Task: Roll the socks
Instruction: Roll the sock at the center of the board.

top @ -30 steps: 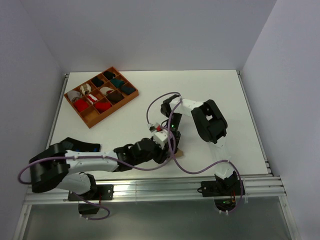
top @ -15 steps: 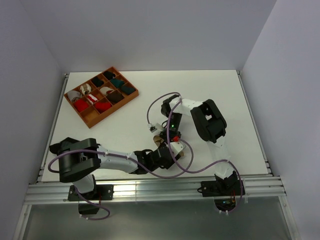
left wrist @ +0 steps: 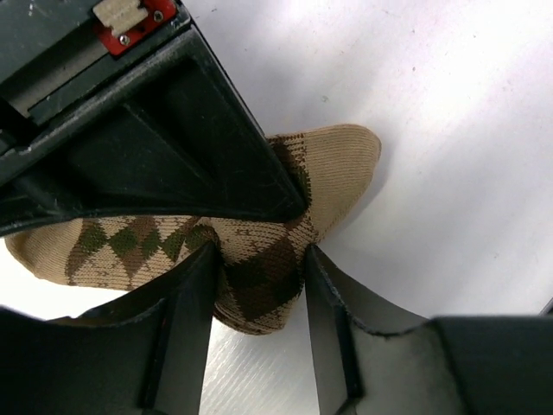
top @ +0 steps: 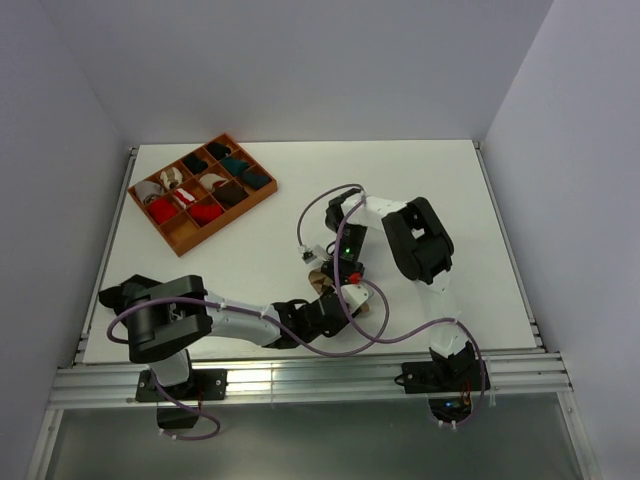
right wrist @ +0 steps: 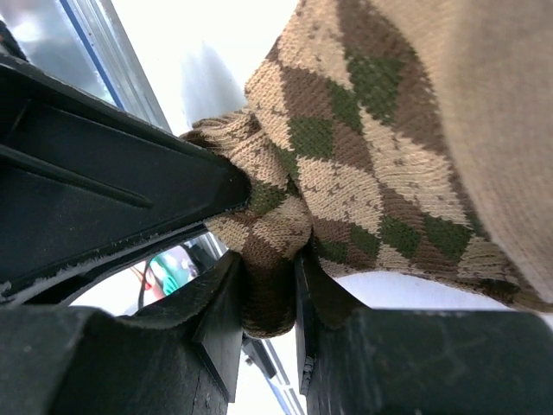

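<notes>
The tan-and-brown argyle sock [left wrist: 337, 160] lies on the white table near the front edge, and only my right gripper holds it. My left gripper [left wrist: 257, 270] is closing on a folded dark-brown bunch of it. My right gripper [right wrist: 270, 290] pinches another fold of the same sock [right wrist: 389, 147]. In the top view the two grippers meet, the left [top: 325, 308] just below the right [top: 345, 275]. They cover most of the sock [top: 362, 304]. The red sock with the white patch does not show near the grippers.
An orange compartment tray [top: 228, 222] holding several sock rolls stands at the back left. Purple cables [top: 400, 338] loop over the table by the grippers. The metal rail [top: 300, 375] of the front edge runs just below them.
Over the last second the left arm has folded differently and its gripper has shifted slightly right under the right gripper. Over the last half second almost nothing has moved.
</notes>
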